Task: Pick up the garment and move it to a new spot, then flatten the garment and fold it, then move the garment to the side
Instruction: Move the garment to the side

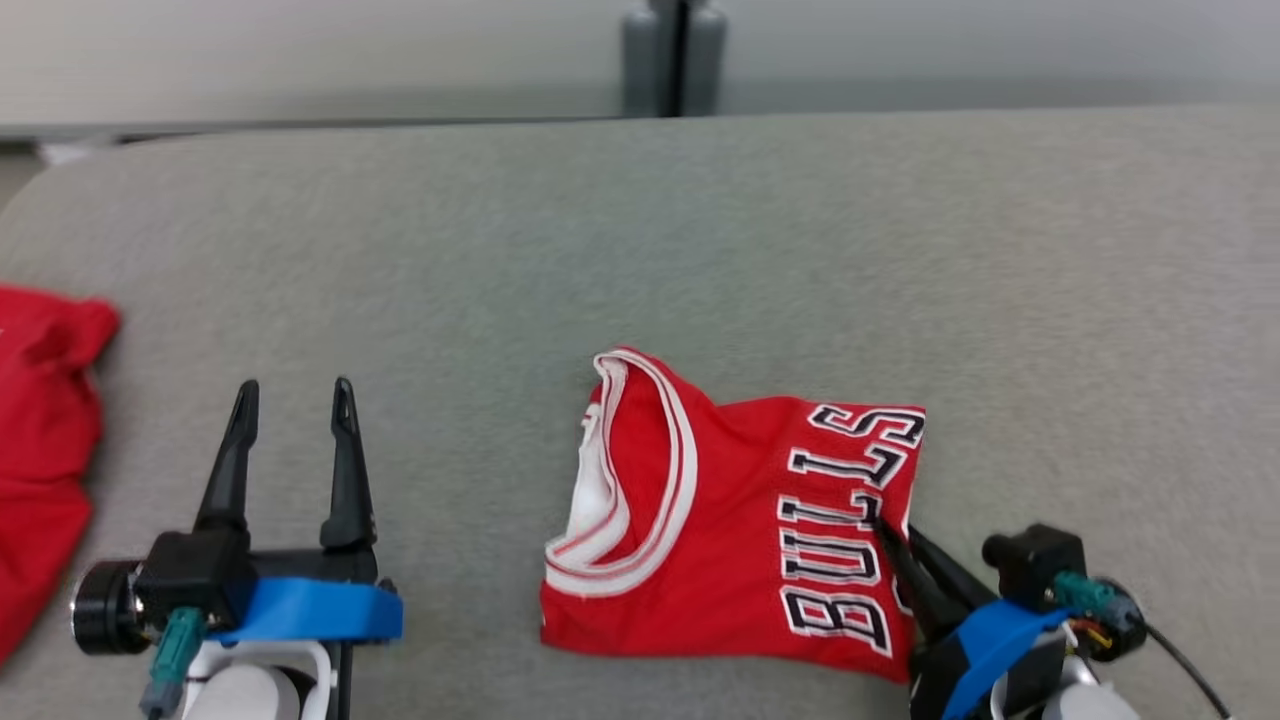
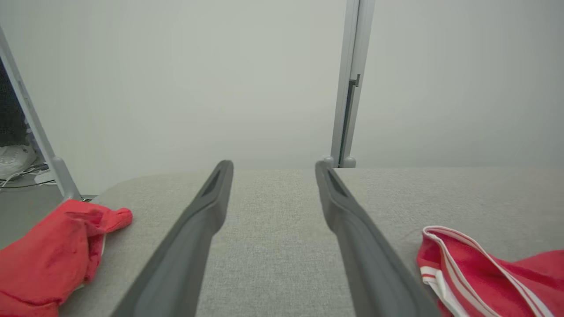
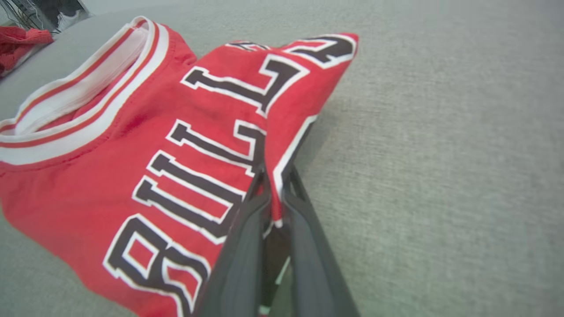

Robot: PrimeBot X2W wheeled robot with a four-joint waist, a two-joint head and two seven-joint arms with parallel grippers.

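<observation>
I read BULLS in black block letters with white outlines across the red jersey [image 1: 720, 520], which lies folded on the grey, woven-textured tabletop [image 1: 640, 250]. The word runs along the jersey's right side. White-and-red striped ribbing trims the curved opening on the jersey's left side, and the cloth looks smooth and thin.

My right pincer [image 1: 880, 525] is at the jersey's right edge, beside the letters. In the right wrist view its dark, tapered fingers [image 3: 246, 229] are pressed together on a fold of that edge, pinching the fabric between them.

My left pincer [image 1: 295, 390] is well to the left of the jersey, its fingers spread and holding nothing. A crumpled red cloth [image 1: 40, 430] lies further left of the jersey.
</observation>
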